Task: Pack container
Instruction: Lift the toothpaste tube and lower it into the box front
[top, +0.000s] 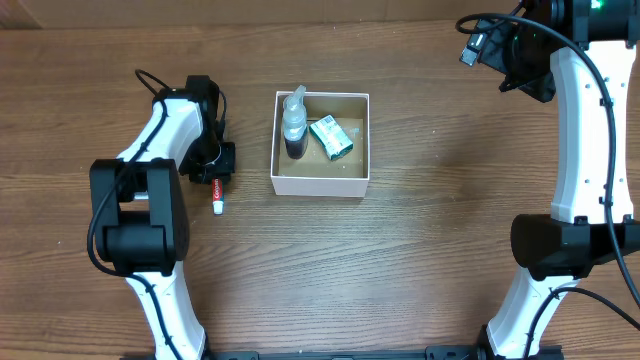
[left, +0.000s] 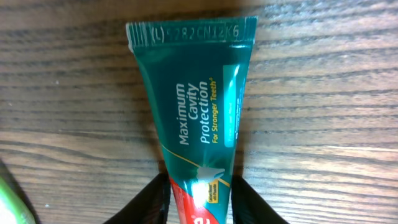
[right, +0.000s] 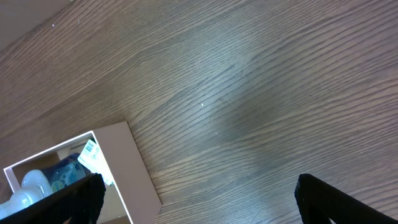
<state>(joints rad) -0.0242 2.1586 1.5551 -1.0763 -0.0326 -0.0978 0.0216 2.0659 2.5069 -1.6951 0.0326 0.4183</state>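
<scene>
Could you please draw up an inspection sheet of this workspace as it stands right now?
Surface: wooden table, no spills seen.
Job's things: container at centre, holding a clear bottle and a green box; toothpaste tube lies on the table to its left, outside it.
Clutter: another item on the table left of the tube, partly hidden under the left arm.
Grippers: left gripper closed on the tube's sides; right gripper open and empty, over the table right of the container.
Cables: black cable runs along the right arm; second black cable loops beside the left arm; neither touches the container.
Surroundings: nothing seen.
</scene>
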